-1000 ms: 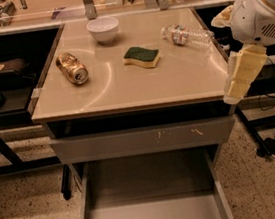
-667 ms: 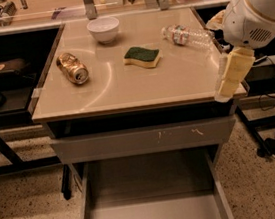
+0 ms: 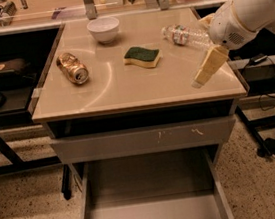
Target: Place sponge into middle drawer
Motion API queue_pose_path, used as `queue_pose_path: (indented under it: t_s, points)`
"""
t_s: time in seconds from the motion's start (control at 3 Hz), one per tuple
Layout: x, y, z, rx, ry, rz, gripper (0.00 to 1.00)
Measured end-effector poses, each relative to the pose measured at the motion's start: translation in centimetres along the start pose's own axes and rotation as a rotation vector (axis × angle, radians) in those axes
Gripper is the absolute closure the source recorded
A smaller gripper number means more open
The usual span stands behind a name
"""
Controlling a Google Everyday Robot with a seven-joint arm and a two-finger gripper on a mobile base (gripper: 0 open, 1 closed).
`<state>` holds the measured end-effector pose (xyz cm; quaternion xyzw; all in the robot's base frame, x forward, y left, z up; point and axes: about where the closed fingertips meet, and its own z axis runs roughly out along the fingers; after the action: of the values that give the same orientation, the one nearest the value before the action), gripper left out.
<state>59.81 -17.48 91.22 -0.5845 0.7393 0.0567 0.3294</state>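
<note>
A tan table (image 3: 125, 95) fills the view, and below it the middle drawer (image 3: 151, 215) stands pulled out, its grey floor bare. My white arm (image 3: 246, 14) reaches in from the right side of the view. Over the last second my gripper (image 3: 210, 66) has swung inward from beyond the table's right edge and now hangs above the tabletop's right margin, angled down toward the middle. I judge the reach has only begun, with the pick-up still ahead. It carries nothing, and it is fully open. The sponge (image 3: 142, 57) lies flat near the table's centre, well apart from my gripper, green side up. Its long axis runs nearly side to side across the table, one end toward my gripper
</note>
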Motion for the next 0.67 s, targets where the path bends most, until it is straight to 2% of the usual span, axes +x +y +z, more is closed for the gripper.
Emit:
queue_pose_path:
  t_s: [0.33,0.67]
  points:
    - [0.39,-2.29,4.59,-0.032,-0.101,0.083,0.0]
    - [0.37,-2.27,4.62,-0.032,-0.101,0.082,0.0]
